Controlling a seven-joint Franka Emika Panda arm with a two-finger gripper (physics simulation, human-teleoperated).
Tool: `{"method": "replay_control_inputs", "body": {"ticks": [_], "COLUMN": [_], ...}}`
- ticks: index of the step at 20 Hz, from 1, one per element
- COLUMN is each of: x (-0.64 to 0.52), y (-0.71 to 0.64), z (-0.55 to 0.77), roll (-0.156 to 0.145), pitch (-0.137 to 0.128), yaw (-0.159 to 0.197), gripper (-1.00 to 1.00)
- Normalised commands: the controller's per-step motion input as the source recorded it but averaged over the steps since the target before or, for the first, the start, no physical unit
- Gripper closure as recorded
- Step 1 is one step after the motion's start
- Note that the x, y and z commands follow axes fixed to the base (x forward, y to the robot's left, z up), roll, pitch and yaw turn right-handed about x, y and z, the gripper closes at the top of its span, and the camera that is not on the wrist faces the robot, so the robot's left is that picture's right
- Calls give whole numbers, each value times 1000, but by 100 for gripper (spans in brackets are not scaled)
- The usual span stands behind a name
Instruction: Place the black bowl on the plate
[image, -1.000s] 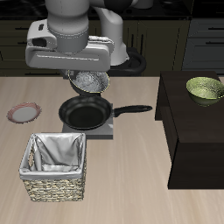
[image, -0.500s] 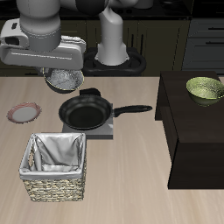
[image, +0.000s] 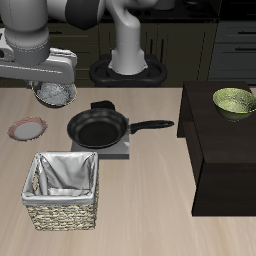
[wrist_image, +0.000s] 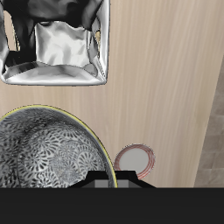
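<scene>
Aloft, the black bowl (image: 56, 94) hangs under the gripper (image: 52, 84), pinched by its rim and carried high so that it clears the frying pan (image: 98, 129) and wicker basket (image: 64, 188) on the way to the plate (image: 27, 129), which lies on the table nearby. Its fingers are hidden behind the wrist housing, and the wrist view cuts off the bowl's near side, so the exact grip point cannot be made out.
</scene>
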Motion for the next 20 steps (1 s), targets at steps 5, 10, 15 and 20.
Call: {"method": "replay_control_inputs", "body": {"ticks": [5,10,15,20], "x": [-511,-284,-279,-236], "y": [-143,-181,-280,-172], "z": [-231,-130,44,-180], "roll": [52,36,15,25], "pitch": [-17,-2,-44,4], "yaw": [43,18,4,17], "gripper": [100,100,100,100]}}
